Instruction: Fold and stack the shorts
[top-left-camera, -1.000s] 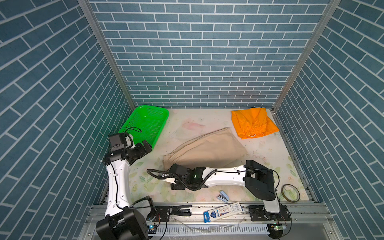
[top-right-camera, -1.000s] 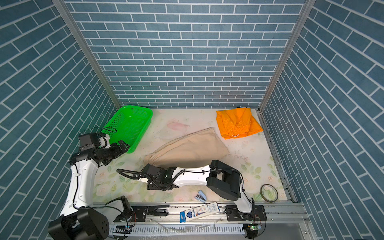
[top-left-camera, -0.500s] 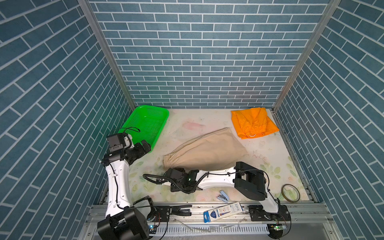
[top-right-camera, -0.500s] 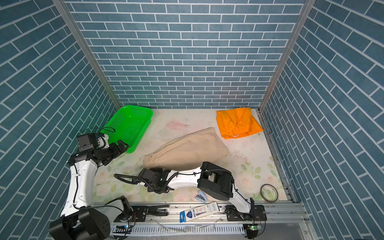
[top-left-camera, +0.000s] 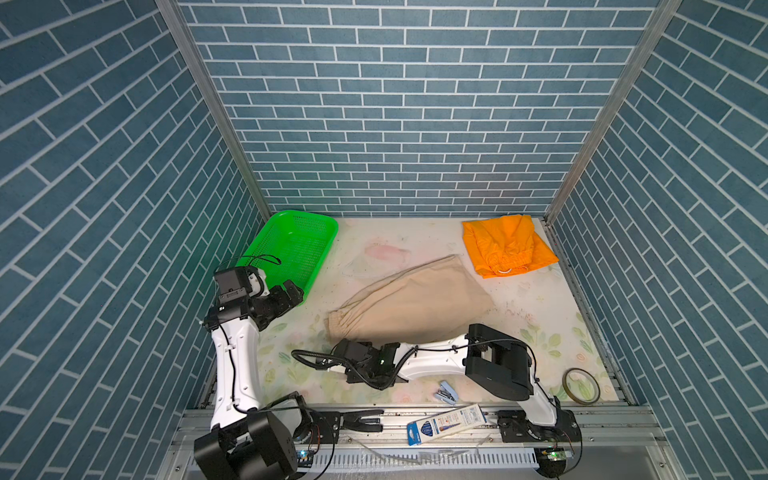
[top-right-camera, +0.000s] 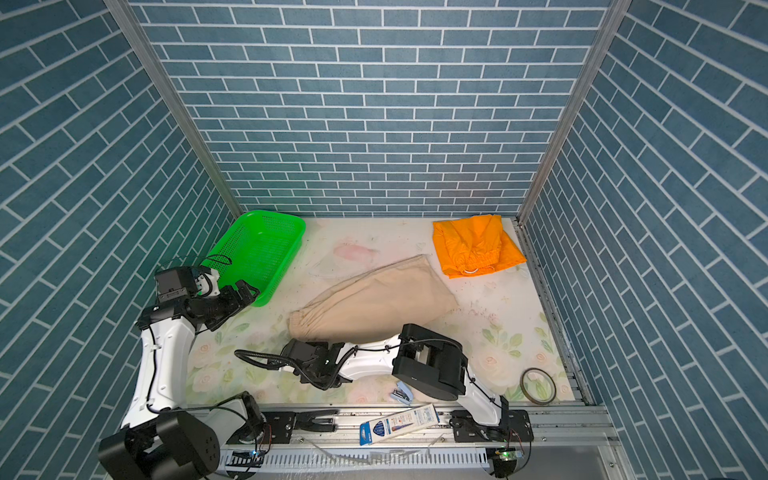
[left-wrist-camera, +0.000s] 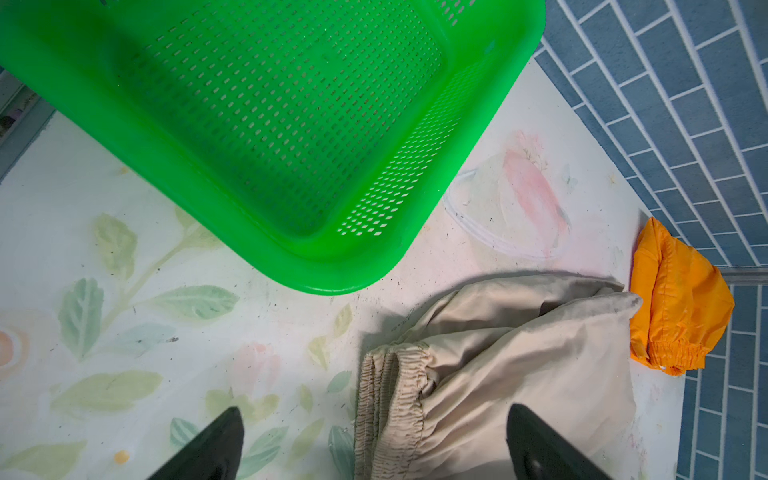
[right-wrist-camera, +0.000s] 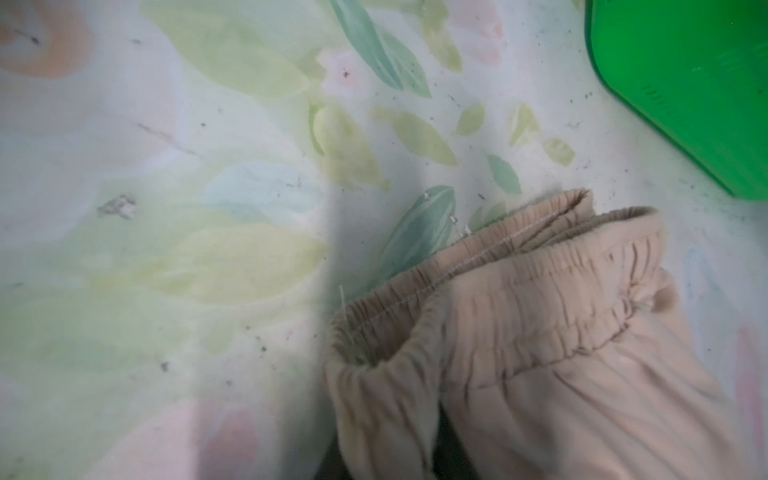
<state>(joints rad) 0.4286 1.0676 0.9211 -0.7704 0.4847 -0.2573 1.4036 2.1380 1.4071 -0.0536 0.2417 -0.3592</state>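
Top view: beige shorts, illegible box.

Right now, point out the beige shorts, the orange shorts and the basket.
beige shorts (top-left-camera: 415, 305): in a top view, middle of the cloth.
orange shorts (top-left-camera: 503, 245): in a top view, middle of the cloth.
basket (left-wrist-camera: 332, 278): left wrist view, on the rounded corner rim.
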